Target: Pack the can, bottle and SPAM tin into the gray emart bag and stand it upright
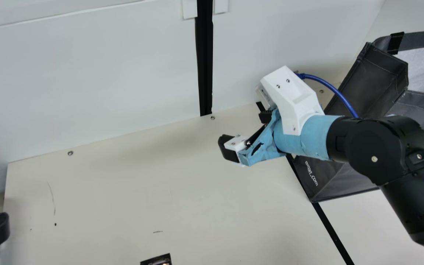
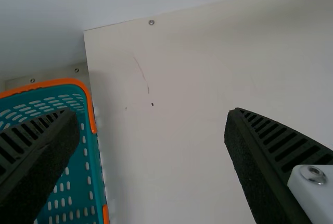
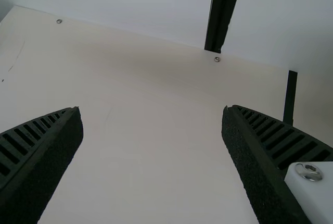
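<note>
Gray fabric emart bag (image 1: 366,81) is placed beside and behind the black, ribbed right hand (image 1: 247,132), and it is partly covered by the right arm. The right hand is opened wide, with nothing held; the black, ribbed left hand (image 2: 151,112) is likewise wide open and empty, near the teal plastic basket with orange rim (image 2: 87,96). If the right arm is swung back, the soft bag may be pushed or tipped by its elbow, because they are seen so close together. If only one wall is gripped, the bag may be folded instead of raised. Whether arm and bag are touching cannot be judged. The bag is cut off by the main view's edge, so its contents cannot be confirmed. A small dark object (image 1: 156,260), cut off at the bottom, cannot be identified.
</note>
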Controlling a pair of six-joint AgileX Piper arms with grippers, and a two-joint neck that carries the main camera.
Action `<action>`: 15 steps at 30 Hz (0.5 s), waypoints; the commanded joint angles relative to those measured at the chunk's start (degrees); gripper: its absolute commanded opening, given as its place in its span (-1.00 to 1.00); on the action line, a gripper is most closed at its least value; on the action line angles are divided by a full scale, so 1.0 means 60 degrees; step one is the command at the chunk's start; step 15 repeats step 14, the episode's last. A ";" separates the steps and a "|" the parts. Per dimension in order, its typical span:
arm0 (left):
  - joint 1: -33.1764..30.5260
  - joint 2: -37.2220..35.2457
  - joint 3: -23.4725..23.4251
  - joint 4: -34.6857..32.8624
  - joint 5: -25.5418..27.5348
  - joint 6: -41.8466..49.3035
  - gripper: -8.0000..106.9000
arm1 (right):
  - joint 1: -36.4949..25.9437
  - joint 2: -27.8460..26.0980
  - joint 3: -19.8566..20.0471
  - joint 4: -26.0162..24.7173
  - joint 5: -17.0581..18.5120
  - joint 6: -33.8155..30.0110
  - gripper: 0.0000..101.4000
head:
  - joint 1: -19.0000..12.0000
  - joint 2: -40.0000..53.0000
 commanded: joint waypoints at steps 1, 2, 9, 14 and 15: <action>0.0000 0.0000 0.0000 0.0000 0.0000 0.0000 0.71 | 0.0000 0.0000 0.0000 0.0000 0.0000 0.0000 0.87 | -0.0216 -0.0023; 0.0000 0.0000 0.0000 0.0000 0.0000 0.0000 0.71 | 0.0000 0.0000 0.0000 0.0000 0.0000 0.0000 0.87 | -0.0216 -0.0023; 0.0000 0.0000 0.0000 0.0000 0.0000 0.0000 0.71 | 0.0000 0.0000 0.0000 0.0000 0.0000 0.0000 0.87 | -0.0216 -0.0023; 0.0000 0.0000 0.0000 0.0000 0.0000 0.0000 0.71 | 0.0000 0.0000 0.0000 0.0000 0.0000 0.0000 0.87 | -0.0216 -0.0023; 0.0000 0.0000 0.0000 0.0000 0.0000 0.0000 0.71 | 0.0000 0.0000 0.0000 0.0000 0.0000 0.0000 0.87 | -0.0216 -0.0023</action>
